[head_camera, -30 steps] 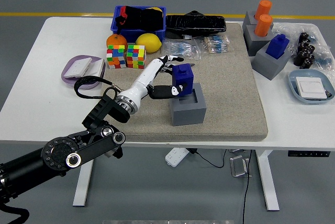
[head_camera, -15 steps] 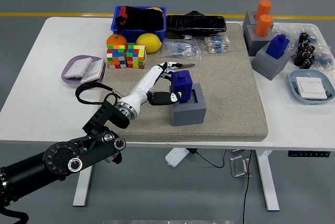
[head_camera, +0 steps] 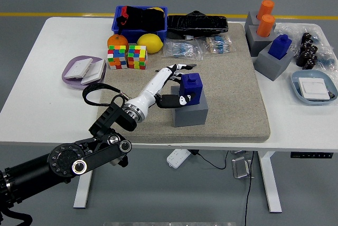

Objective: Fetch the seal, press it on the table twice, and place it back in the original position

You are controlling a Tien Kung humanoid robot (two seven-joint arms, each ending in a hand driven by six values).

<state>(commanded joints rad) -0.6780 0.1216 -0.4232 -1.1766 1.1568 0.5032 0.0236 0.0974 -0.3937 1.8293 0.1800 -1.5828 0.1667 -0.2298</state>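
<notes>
On the tan mat point(head_camera: 232, 88) covering the middle of the white worktop point(head_camera: 31, 104), the left robot hand point(head_camera: 177, 86) grips the blue seal point(head_camera: 190, 86), thumb on its near side and fingers along its far side. That seal sits in the recess of the grey holder block point(head_camera: 190, 112) (how deep it sits cannot be told). Just beyond the hand lie clear packets point(head_camera: 182, 49), with two colour cubes point(head_camera: 127, 57) and a lemon point(head_camera: 150, 42) to the left.
</notes>
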